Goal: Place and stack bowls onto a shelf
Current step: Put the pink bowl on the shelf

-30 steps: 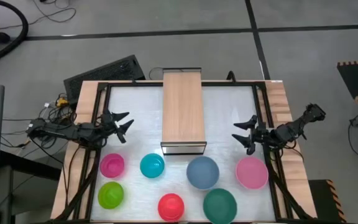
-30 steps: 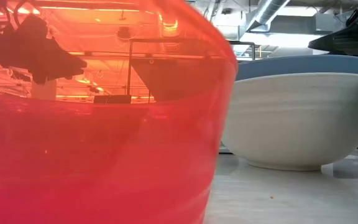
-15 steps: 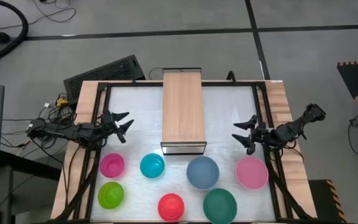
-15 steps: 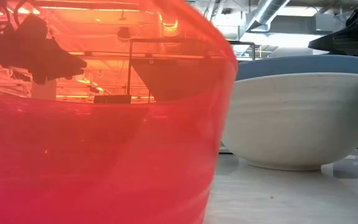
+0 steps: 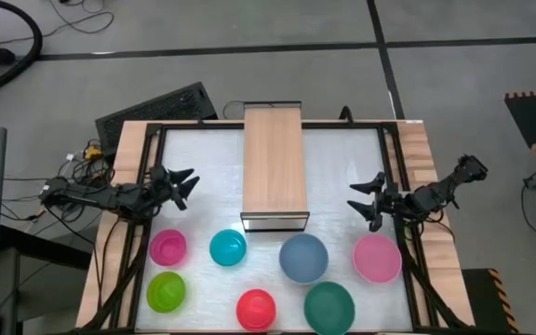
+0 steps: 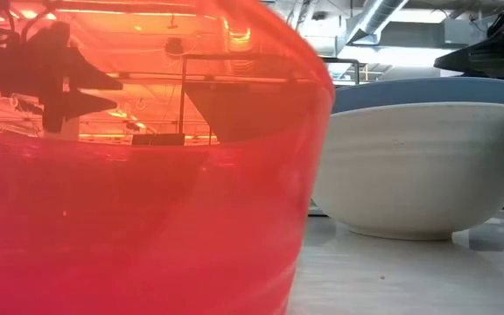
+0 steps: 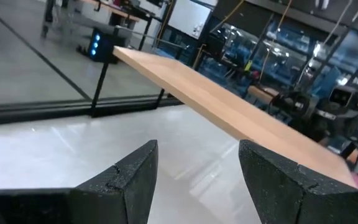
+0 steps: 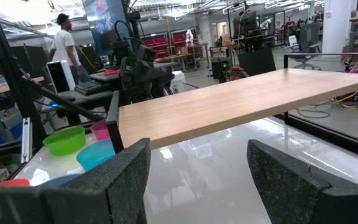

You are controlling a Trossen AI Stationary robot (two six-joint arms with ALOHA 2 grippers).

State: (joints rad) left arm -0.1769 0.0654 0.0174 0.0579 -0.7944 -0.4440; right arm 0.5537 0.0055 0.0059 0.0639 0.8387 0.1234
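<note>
The light-wood shelf [image 5: 274,167] stands mid-table, its dark front edge toward the bowls. Seven bowls sit upright on the table's near half: magenta [image 5: 167,247], cyan [image 5: 228,248], lime green [image 5: 166,291], red [image 5: 256,309], grey-blue [image 5: 303,258], pink [image 5: 377,258] and dark green [image 5: 329,308]. My left gripper [image 5: 182,182] hovers open left of the shelf, above the magenta bowl's far side. My right gripper [image 5: 368,200] hovers open right of the shelf, beyond the pink bowl. Both wrist views look between open fingers [image 7: 197,149] [image 8: 197,149] at the shelf [image 7: 229,109] [image 8: 241,99].
A dark metal frame [image 5: 156,130] on pale wooden rails borders the table. In the low view the red bowl [image 6: 138,192] fills the left half, with a large bowl [image 6: 418,166] beside it. Bare table lies on either side of the shelf. A person [image 8: 62,40] stands in the room behind.
My left gripper has turned about its own wrist axis while staying in place left of the shelf; in the low view its two fingers now show one above the other. It remains open. The bowls, the shelf and the right arm have kept still.
</note>
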